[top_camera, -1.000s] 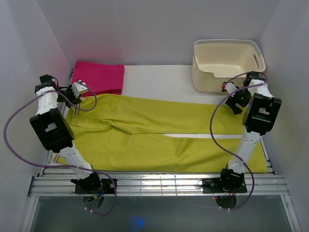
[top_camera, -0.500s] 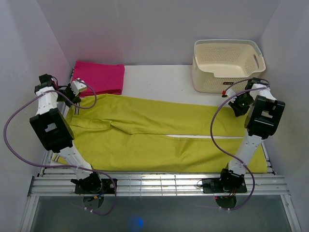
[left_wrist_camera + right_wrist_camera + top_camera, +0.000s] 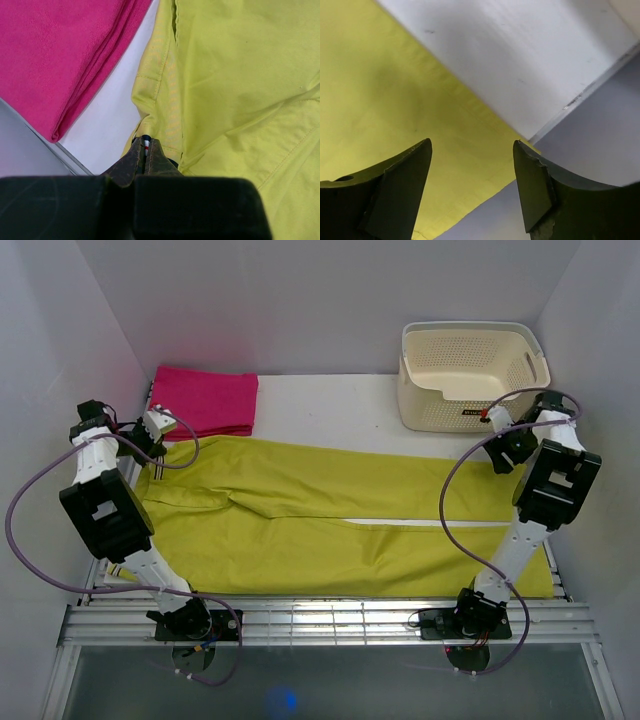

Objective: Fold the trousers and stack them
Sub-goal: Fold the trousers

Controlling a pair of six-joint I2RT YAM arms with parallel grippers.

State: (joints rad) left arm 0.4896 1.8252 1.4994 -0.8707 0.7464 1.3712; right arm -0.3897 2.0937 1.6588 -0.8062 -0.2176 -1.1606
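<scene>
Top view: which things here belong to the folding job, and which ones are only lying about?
For the job: long yellow-green fabric trousers; left tool, shut on their waistband corner; right tool, open over the leg end; folded magenta-pink cloth.
Lying about: cream perforated plastic basket.

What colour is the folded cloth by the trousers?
The cloth is magenta pink, best seen in the left wrist view.
</scene>
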